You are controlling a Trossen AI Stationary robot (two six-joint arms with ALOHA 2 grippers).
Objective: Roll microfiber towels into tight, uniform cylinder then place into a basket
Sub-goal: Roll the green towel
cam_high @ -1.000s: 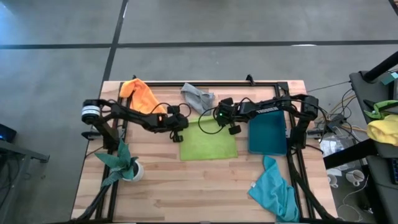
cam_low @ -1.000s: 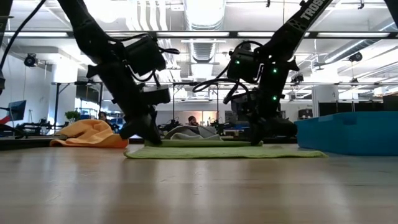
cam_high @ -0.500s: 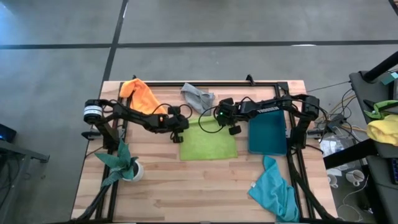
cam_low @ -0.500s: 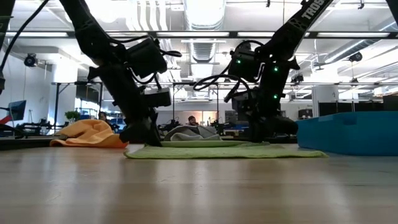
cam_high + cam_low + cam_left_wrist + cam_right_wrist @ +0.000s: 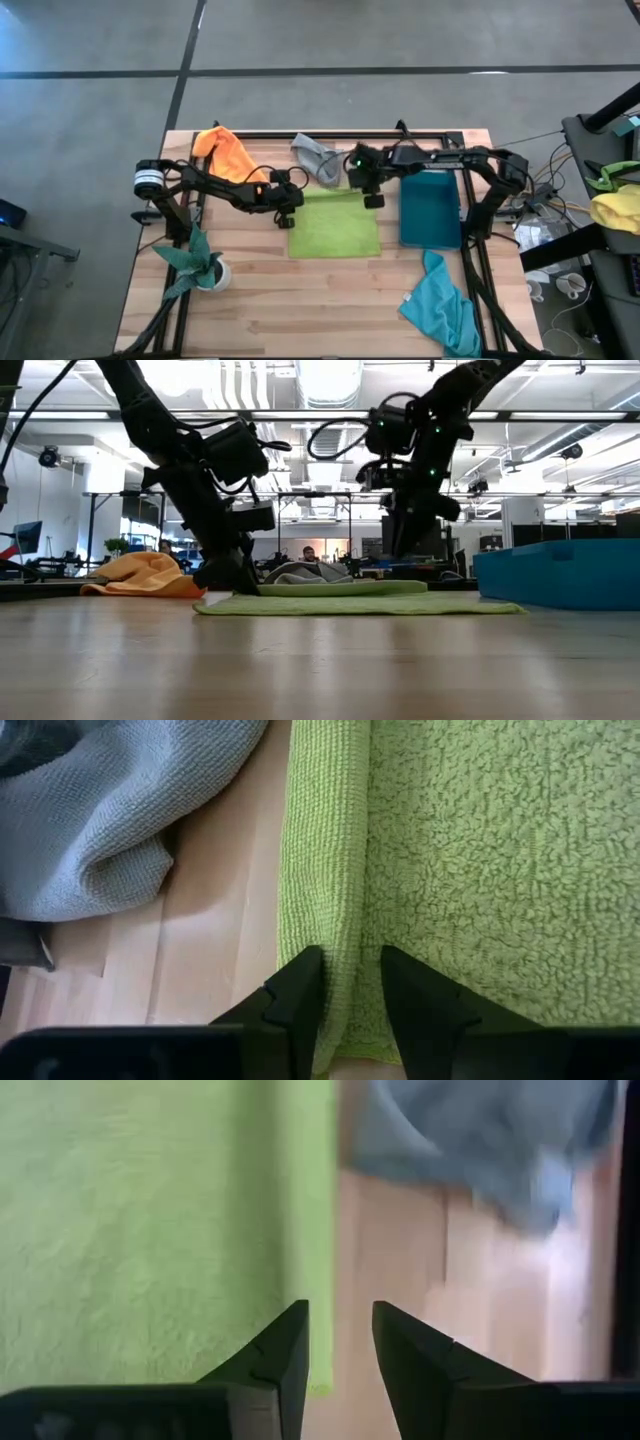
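Note:
The lime green towel point(image 5: 335, 225) lies flat on the table's middle, its far edge folded over into a narrow roll point(image 5: 325, 850). My left gripper point(image 5: 287, 207) is down at that roll's left end, partly open around it. My right gripper point(image 5: 366, 192) hangs above the roll's right end point(image 5: 318, 1230), narrowly open and empty, clear of the cloth in the low view point(image 5: 405, 545). The teal-blue basket point(image 5: 432, 210) stands right of the green towel. The grey towel point(image 5: 318, 157), the orange towel point(image 5: 225, 152) and the turquoise towel point(image 5: 440, 305) lie crumpled on the table. My left gripper has the folded far edge of the lime green towel at its left end point(image 5: 345, 970) between its two parted fingers. The fingers point(image 5: 300, 995) slant down from the table's left and lie along the fold. The rest of the towel lies flat on the table.
A potted plant point(image 5: 200, 262) stands at the near left. The grey towel lies just beyond the green towel's far edge, close to both grippers. A black frame point(image 5: 330, 135) runs along the table's far edge. Bare wood shows near the front edge.
My right gripper has risen off the green towel's far edge and moved toward the table's far edge. The towel's far edge stays down as a low folded strip. My left gripper has kept its place.

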